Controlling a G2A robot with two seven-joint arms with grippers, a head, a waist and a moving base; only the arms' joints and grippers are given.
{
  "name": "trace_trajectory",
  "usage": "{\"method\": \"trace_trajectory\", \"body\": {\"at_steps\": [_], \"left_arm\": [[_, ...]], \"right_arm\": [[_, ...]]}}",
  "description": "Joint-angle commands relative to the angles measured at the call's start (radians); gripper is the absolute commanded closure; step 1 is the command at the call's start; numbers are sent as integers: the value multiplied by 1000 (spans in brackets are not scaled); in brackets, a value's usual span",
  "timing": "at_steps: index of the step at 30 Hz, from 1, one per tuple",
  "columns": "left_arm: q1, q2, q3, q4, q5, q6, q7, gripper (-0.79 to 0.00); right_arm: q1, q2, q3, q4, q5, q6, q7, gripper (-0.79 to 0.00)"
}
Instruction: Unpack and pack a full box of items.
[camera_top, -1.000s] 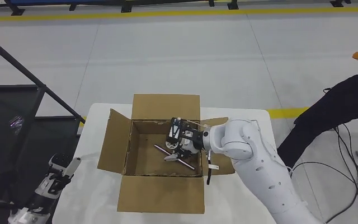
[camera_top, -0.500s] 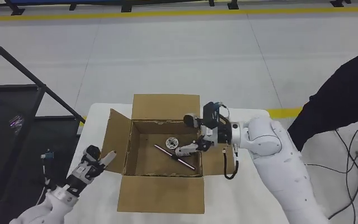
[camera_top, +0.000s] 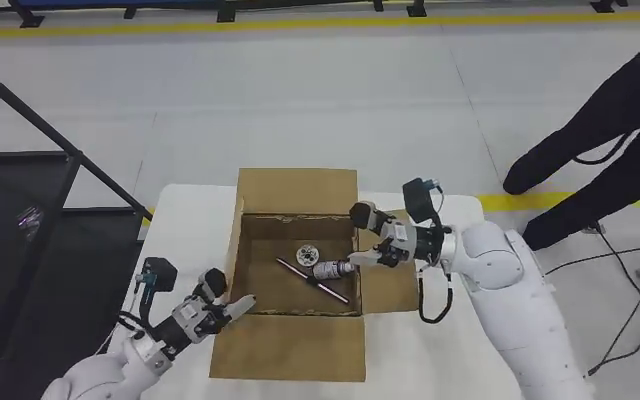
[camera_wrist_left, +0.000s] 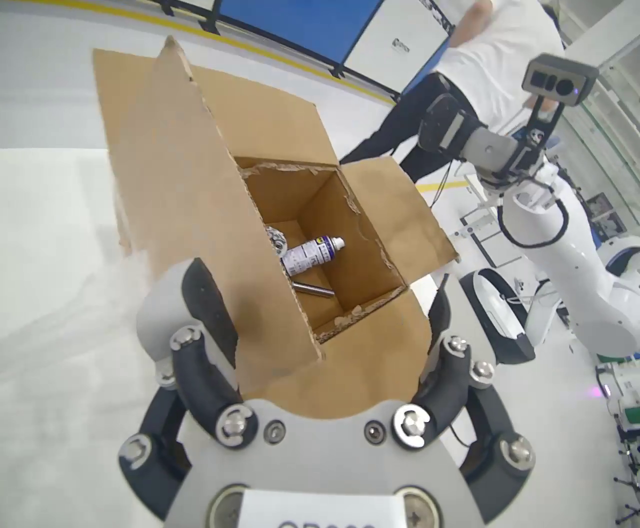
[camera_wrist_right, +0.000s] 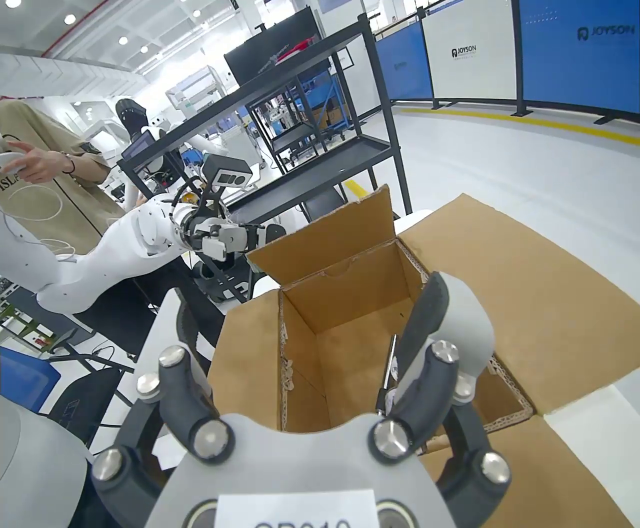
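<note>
An open cardboard box (camera_top: 290, 345) stands on the white table. On its floor lie a white spray can (camera_top: 330, 269), a thin dark rod (camera_top: 313, 281) and a small round metal part (camera_top: 306, 253). My right gripper (camera_top: 361, 237) is open above the box's right wall, just right of the can. The right wrist view has its fingers (camera_wrist_right: 440, 320) over the box's inside, with nothing between them. My left gripper (camera_top: 230, 293) is open at the box's near left corner, beside the raised left flap (camera_wrist_left: 165, 165). The left wrist view looks down on the can (camera_wrist_left: 312, 252) and rod (camera_wrist_left: 312, 290).
The back flap (camera_top: 297, 190), front flap and right flap (camera_top: 390, 285) lie spread outward. Bare table (camera_top: 180, 220) lies left of the box and beyond its right flap. A black metal rack (camera_top: 40, 200) stands off the table's left side.
My right gripper has drawn back to the right, from inside the box to its right wall. My left arm has come in from the lower left, and the left flap now stands up.
</note>
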Motion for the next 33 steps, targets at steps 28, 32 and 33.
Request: {"method": "trace_trajectory", "body": {"at_steps": [28,32,33], "left_arm": [[-194,18,211,165,42,69,-60,-785],[-197,21,215,174,45,72,-56,-785],[-198,22,216,176,44,74,-56,-785]], "right_arm": [[-209,107,267,-5,256,538,183,-785],[-176,107,237,34,279,510,191,-785],[-166,107,229,47,287,507,202,-785]]}}
